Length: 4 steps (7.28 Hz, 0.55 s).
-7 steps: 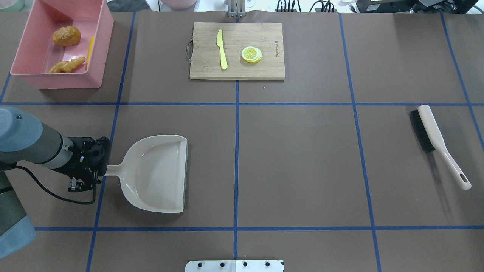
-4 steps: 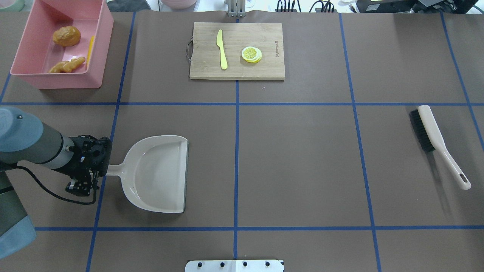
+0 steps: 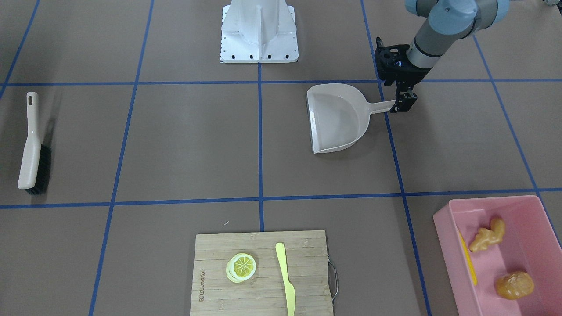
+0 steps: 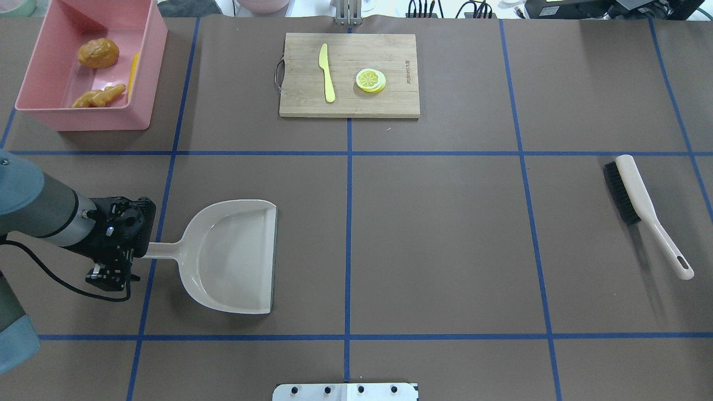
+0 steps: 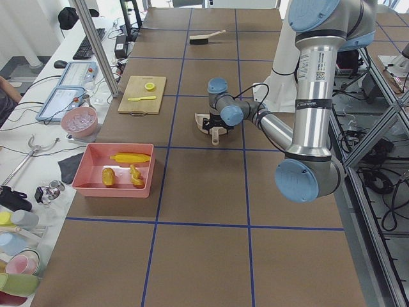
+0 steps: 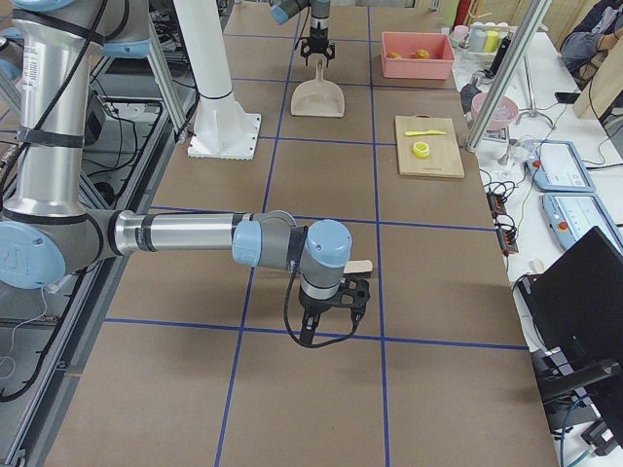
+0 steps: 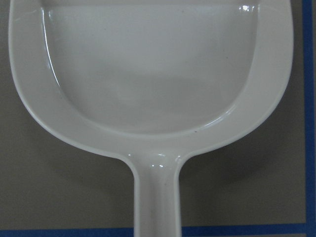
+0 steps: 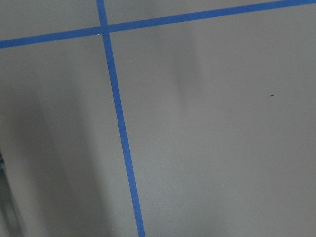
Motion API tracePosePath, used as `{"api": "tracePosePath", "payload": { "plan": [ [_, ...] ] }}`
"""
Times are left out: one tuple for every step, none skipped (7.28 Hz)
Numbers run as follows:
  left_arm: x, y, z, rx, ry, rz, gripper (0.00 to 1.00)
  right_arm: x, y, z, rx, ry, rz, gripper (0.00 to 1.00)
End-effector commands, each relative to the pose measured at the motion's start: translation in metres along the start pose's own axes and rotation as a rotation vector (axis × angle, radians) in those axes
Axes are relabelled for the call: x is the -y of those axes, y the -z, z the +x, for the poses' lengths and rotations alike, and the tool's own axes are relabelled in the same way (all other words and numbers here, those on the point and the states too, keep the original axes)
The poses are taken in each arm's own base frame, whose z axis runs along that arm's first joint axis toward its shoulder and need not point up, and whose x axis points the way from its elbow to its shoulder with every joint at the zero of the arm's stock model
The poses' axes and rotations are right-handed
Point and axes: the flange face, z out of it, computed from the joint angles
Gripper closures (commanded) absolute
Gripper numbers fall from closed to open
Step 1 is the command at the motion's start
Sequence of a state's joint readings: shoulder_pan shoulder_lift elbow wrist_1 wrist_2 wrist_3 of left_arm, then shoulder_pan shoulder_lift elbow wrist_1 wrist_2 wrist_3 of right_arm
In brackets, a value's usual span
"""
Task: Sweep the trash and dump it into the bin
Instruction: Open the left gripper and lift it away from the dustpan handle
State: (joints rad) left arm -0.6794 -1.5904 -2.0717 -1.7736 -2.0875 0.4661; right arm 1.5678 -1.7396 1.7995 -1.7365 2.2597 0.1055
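Trash is all in the pink bin [image 4: 94, 119], far-left corner of the table: potato [image 4: 98, 53], ginger root [image 4: 98, 96], corn cob [image 5: 131, 157] along one wall. Dustpan [image 4: 234, 256] lies flat on the table. Left gripper [image 4: 131, 251] is at its handle tip; it's spread, not pinching. Right gripper [image 6: 326, 311] is low over the table, same: spread.

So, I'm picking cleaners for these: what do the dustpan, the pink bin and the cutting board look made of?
Dustpan: glossy beige moulded plastic, judging by its sharp highlights. Bin: smooth pink plastic with a soft sheen and rounded corners. Cutting board: pale matte wood, possibly bamboo, showing parallel strips and grain.
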Motion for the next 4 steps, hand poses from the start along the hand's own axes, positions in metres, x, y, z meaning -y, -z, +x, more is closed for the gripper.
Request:
{"api": "tracePosePath", "payload": {
  "plan": [
    [-0.023, 0.05, -0.028, 0.015, 0.133, -0.036, 0.02, 0.0, 0.001, 0.0, 0.0, 0.001, 0.002, 0.0],
    [-0.04, 0.078, -0.05, 0.024, 0.22, -0.029, 0.02, 0.001, 0.001, -0.001, 0.0, 0.005, 0.002, 0.0],
    [-0.062, 0.108, -0.07, 0.068, 0.348, -0.033, 0.02, 0.003, 0.003, -0.002, -0.001, 0.009, 0.006, 0.0],
    [-0.085, 0.134, -0.084, 0.098, 0.47, -0.01, 0.02, 0.003, 0.003, -0.002, -0.001, 0.011, 0.006, 0.0]
  ]
}}
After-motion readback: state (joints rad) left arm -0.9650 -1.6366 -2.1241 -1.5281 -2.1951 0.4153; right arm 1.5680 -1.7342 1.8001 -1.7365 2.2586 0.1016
